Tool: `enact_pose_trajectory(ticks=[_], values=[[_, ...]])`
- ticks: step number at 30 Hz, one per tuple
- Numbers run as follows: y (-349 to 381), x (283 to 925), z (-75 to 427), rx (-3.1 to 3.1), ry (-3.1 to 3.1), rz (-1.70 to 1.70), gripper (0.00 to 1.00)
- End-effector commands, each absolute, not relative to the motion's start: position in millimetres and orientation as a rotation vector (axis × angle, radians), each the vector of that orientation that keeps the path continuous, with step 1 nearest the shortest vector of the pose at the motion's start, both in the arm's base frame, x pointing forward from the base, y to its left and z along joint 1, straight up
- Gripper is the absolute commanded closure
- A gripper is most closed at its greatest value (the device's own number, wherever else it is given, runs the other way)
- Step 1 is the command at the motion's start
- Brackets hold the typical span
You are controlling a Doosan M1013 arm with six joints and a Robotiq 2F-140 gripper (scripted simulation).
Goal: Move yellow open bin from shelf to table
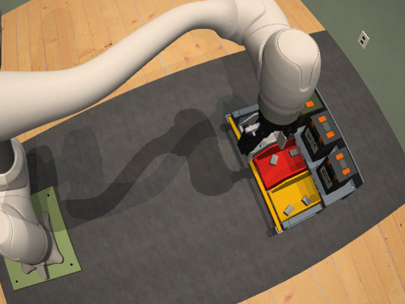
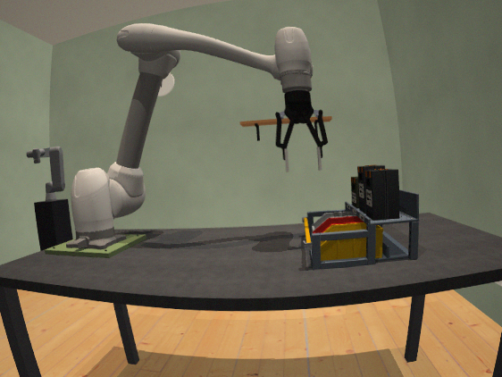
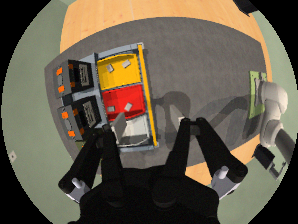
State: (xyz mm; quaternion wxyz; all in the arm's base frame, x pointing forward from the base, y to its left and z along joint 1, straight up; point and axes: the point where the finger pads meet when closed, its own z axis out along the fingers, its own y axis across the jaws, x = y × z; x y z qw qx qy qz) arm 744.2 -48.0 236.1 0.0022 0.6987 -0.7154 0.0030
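Observation:
The yellow open bin (image 1: 295, 196) sits in the low front row of the grey shelf (image 2: 362, 237), at the end nearest the table's front edge, with two grey parts (image 1: 289, 209) in it. It also shows in the side view (image 2: 350, 246) and the wrist view (image 3: 120, 72). A red bin (image 1: 281, 166) stands beside it, and a pale grey bin (image 3: 133, 132) beyond that. My gripper (image 2: 303, 165) hangs high above the shelf, over the grey and red bins, fingers pointing down. It is open and empty, well clear of all the bins.
Black boxes with orange tabs (image 1: 326, 151) stand on the shelf's upper back level. A yellow strip (image 1: 264, 194) runs along the shelf's front. The arm's base is on a green plate (image 1: 43, 238) at the table's far left. A wooden rail (image 2: 263, 122) hangs on the wall.

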Motion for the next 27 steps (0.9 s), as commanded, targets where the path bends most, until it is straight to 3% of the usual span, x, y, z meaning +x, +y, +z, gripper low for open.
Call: enact_pose_trajectory(ticks=[1,5,10,22,27], values=[[-47.9,744.2,236.3,2.192,-2.245,0.009,0.43],[-47.9,744.2,236.3,2.192,-2.245,0.009,0.43],[-48.3,744.2,181.3,2.192,-2.245,0.009,0.43],[-48.3,744.2,181.3,2.192,-2.245,0.009,0.43],[-48.7,744.3,137.6,2.192,-2.245,0.009,0.43]])
